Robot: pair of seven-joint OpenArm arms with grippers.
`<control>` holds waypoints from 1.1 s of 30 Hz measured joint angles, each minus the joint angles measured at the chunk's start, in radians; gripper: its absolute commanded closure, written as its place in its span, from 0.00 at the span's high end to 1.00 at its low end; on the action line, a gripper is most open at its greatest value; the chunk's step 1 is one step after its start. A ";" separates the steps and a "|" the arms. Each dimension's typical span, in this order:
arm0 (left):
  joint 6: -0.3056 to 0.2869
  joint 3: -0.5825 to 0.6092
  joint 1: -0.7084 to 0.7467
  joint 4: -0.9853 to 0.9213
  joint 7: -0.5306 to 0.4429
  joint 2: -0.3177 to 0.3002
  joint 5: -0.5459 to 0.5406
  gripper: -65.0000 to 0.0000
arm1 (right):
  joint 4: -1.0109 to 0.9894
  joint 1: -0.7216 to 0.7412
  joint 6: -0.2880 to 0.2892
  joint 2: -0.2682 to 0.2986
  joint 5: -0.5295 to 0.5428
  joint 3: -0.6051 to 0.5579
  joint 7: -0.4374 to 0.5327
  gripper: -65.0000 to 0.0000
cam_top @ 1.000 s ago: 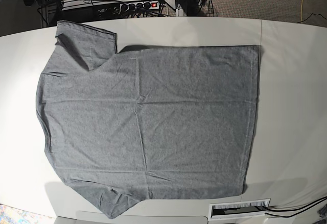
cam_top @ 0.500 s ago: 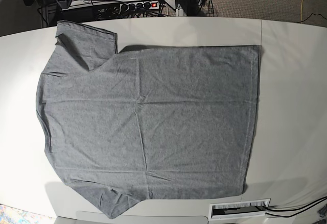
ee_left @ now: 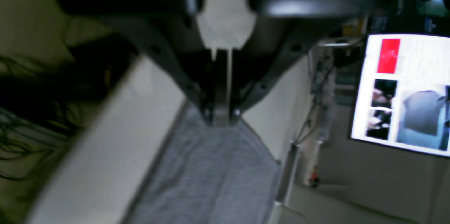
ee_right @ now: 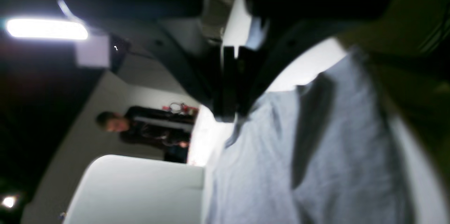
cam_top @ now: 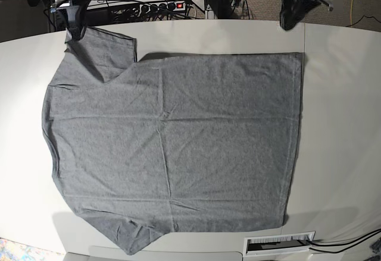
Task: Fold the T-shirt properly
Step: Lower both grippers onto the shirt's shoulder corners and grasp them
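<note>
The heather-grey T-shirt (cam_top: 172,148) lies spread flat across the pale worktop (cam_top: 339,124), its collar end at the base view's left. The left pincer (ee_left: 220,120) and the right pincer (ee_right: 229,113) both hover at the far edge, fingers pressed together, pinching nothing.

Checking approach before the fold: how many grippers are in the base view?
2. The right gripper is at the top left, over the T-shirt sleeve corner. The left gripper is at the top right, just beyond the hem corner. Both look shut.
</note>
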 measured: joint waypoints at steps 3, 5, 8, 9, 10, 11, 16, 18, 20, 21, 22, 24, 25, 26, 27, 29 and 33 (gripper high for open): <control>-0.035 0.000 -0.037 0.000 0.002 0.000 -0.049 0.00 | 0.002 0.036 0.047 -0.002 -0.003 0.000 -0.024 0.00; -0.137 0.000 -0.057 -0.001 0.004 -0.002 -0.087 0.00 | 0.002 0.044 0.101 -0.008 0.017 0.000 -0.025 0.00; -0.225 0.002 -0.095 -0.013 0.003 -0.003 -0.123 0.06 | 0.001 0.057 0.137 -0.011 0.077 -0.002 -0.024 0.00; -0.239 0.001 -0.109 -0.017 0.007 -0.003 -0.146 0.06 | 0.001 0.061 0.138 -0.011 0.100 -0.002 -0.023 0.00; -0.240 0.001 -0.126 -0.026 0.009 -0.003 -0.149 0.06 | 0.001 0.066 0.140 -0.011 0.120 -0.002 -0.023 0.00; -0.247 0.001 -0.143 -0.037 0.007 -0.003 -0.150 0.06 | 0.001 0.070 0.143 -0.011 0.151 -0.002 -0.019 0.00; -0.370 0.001 -0.236 -0.136 0.006 -0.003 -0.195 0.10 | 0.001 0.073 0.256 -0.011 0.277 -0.001 0.087 0.00; -0.409 0.002 -0.266 -0.175 0.009 -0.003 -0.198 0.17 | 0.001 0.073 0.278 -0.011 0.290 -0.002 0.120 0.00; -0.409 0.002 -0.282 -0.194 0.010 -0.003 -0.198 0.24 | 0.001 0.081 0.278 -0.011 0.287 -0.002 0.126 0.00; -0.408 0.002 -0.289 -0.200 0.010 -0.003 -0.198 0.26 | 0.001 0.088 0.278 -0.011 0.286 -0.001 0.122 0.00; -0.408 0.002 -0.293 -0.203 0.010 -0.006 -0.198 0.28 | 0.001 0.094 0.278 -0.011 0.282 -0.002 0.122 0.00; -0.409 0.002 -0.293 -0.203 0.010 -0.021 -0.198 0.29 | 0.001 0.101 0.278 -0.011 0.273 -0.002 0.101 0.00; -0.412 0.002 -0.293 -0.203 0.010 -0.027 -0.198 0.29 | 0.001 0.103 0.278 -0.011 0.253 -0.002 0.081 0.00; -0.422 0.002 -0.294 -0.203 0.010 -0.035 -0.202 0.29 | 0.001 0.105 0.277 -0.011 0.238 -0.002 0.069 0.00; -0.439 0.002 -0.294 -0.203 0.010 -0.040 -0.221 0.29 | 0.001 0.109 0.278 -0.011 0.223 -0.002 0.060 0.00; -0.458 0.002 -0.297 -0.203 0.010 -0.045 -0.245 0.29 | 0.001 0.119 0.278 -0.011 0.202 -0.002 0.040 0.00; -0.444 0.002 -0.301 -0.203 0.009 -0.044 -0.258 0.29 | 0.001 0.117 0.316 -0.011 0.201 -0.001 0.031 0.00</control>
